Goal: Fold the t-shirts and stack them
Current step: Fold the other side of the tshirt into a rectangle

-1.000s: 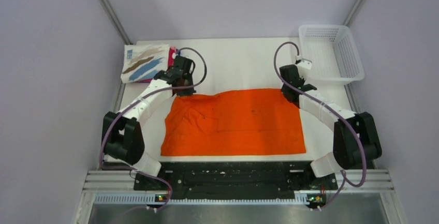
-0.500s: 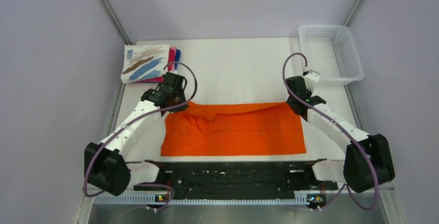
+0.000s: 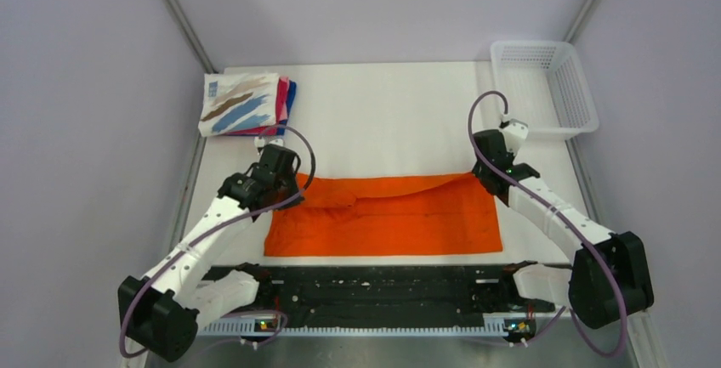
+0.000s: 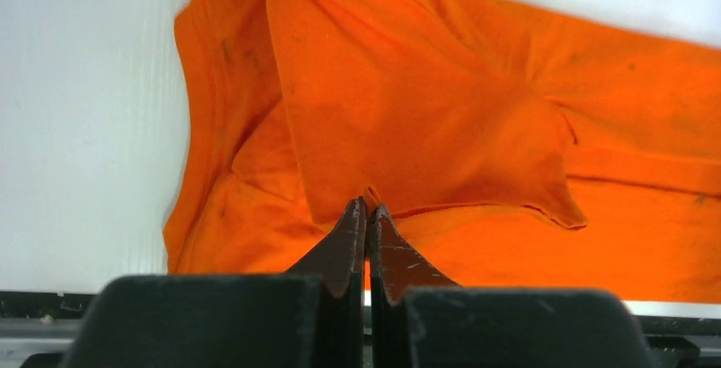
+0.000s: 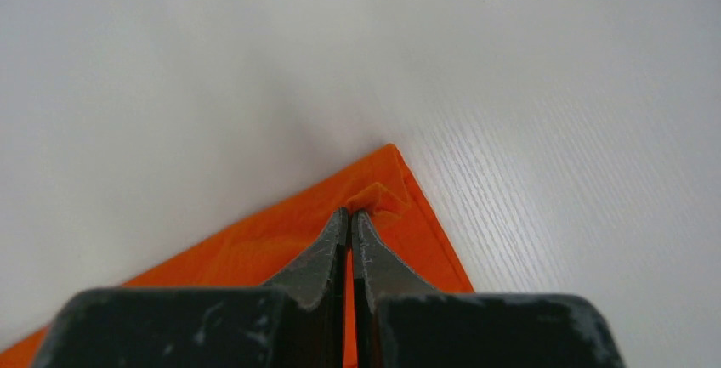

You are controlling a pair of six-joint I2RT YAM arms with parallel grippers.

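The bright orange t-shirt (image 3: 387, 215) lies on the white table, its far edge lifted and folded toward the near edge. My left gripper (image 3: 293, 188) is shut on the shirt's far left edge; in the left wrist view (image 4: 367, 208) a pinch of orange cloth (image 4: 408, 104) shows between the jaws. My right gripper (image 3: 493, 177) is shut on the far right corner, seen in the right wrist view (image 5: 350, 213) with the orange corner (image 5: 387, 191) gripped. A stack of folded t-shirts (image 3: 242, 103), print on top, pink and blue beneath, sits at the far left.
A white mesh basket (image 3: 544, 87) stands at the far right corner. Bare white table (image 3: 383, 113) lies beyond the orange shirt. The black rail (image 3: 374, 283) with the arm bases runs along the near edge.
Both grippers have pulled the orange shirt's far edge toward the near side, folding it over; the visible shirt is now shorter front to back. The stack is now uncovered by the left arm.
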